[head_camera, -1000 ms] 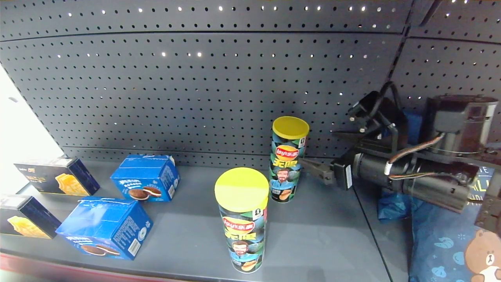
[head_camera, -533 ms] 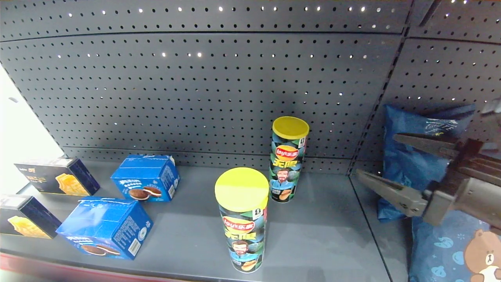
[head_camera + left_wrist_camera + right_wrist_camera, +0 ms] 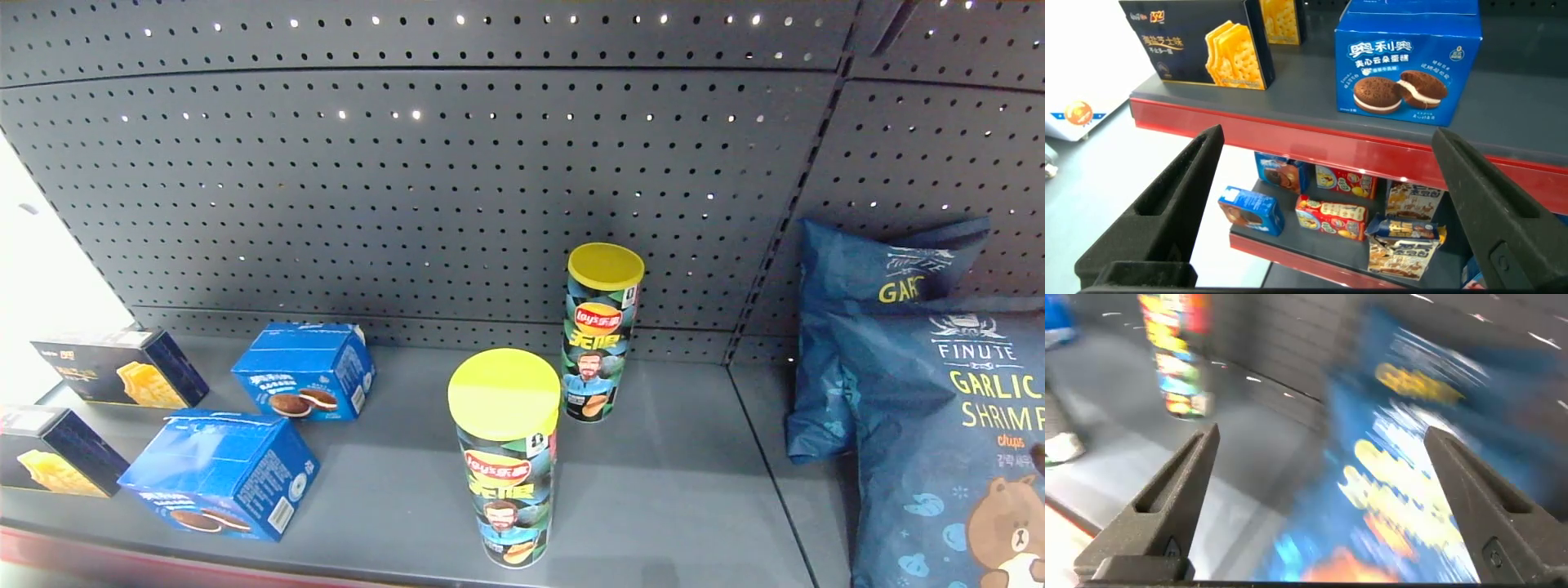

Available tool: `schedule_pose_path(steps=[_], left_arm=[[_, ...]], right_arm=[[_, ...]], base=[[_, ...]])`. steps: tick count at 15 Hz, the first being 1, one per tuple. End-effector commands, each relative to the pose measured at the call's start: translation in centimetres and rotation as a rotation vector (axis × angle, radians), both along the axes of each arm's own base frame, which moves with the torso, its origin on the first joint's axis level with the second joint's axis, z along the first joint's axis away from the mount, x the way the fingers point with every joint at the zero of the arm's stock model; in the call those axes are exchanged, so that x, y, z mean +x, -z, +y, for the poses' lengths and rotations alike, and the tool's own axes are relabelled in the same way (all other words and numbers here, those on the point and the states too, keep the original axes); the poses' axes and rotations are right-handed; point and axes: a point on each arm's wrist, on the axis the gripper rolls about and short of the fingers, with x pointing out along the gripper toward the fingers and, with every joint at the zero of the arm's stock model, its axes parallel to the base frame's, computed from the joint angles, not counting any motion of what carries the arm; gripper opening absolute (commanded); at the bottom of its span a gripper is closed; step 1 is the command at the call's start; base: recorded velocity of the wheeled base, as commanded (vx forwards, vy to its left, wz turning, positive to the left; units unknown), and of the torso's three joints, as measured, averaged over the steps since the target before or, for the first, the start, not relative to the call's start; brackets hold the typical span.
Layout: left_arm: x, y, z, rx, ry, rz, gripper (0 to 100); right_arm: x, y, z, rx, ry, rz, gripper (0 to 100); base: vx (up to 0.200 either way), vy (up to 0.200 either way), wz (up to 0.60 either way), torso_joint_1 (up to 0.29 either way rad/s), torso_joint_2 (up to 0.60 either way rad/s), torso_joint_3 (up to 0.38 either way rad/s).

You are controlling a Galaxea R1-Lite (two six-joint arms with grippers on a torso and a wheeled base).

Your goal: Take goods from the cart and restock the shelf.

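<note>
Shelf (image 3: 669,490): 2 chip cans (image 3: 506,457); left pincer (image 3: 1327,137) spread before lower shelf (image 3: 1274,247); right pincer (image 3: 1321,434) spread, probably at bag (image 3: 1413,482).

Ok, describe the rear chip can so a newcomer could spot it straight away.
Start from the grey shelf with the pegboard back wall. Near its middle, between the blue cookie boxes and the blue chip bags, stands the rear chip can, upright with a yellow lid. Unlike the front can at the shelf's edge, it sits close to the pegboard, farther to the robot's right.
</note>
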Motion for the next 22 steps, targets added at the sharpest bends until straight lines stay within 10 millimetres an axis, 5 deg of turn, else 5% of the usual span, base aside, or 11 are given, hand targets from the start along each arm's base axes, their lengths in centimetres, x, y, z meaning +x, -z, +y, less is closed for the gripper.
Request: schedule_pose_path(steps=[1,10,14,22], left_arm=[[0.0,0.0,0.0,0.0,0.001,0.0,100],[0.0,0.0,0.0,0.0,0.001,0.0,100],[0.0,0.0,0.0,0.0,0.001,0.0,100],[0.0,0.0,0.0,0.0,0.001,0.0,100]], right_arm=[[-4.7,3.7,-1.2,0.065,0.144,-0.056,100],[-5.9,8.2,-1.1,0.102,0.139,-0.031,100],[-6.1,11.7,-1.5,0.173,0.341,-0.002,100],[-6.6,13.4,-1.1,0.208,0.237,0.086,100]], base=[[0.0,0.0,0.0,0.0,0.0,0.0],[0.0,0.0,0.0,0.0,0.0,0.0],[0.0,0.0,0.0,0.0,0.0,0.0],[0.0,0.0,0.0,0.0,0.0,0.0]])
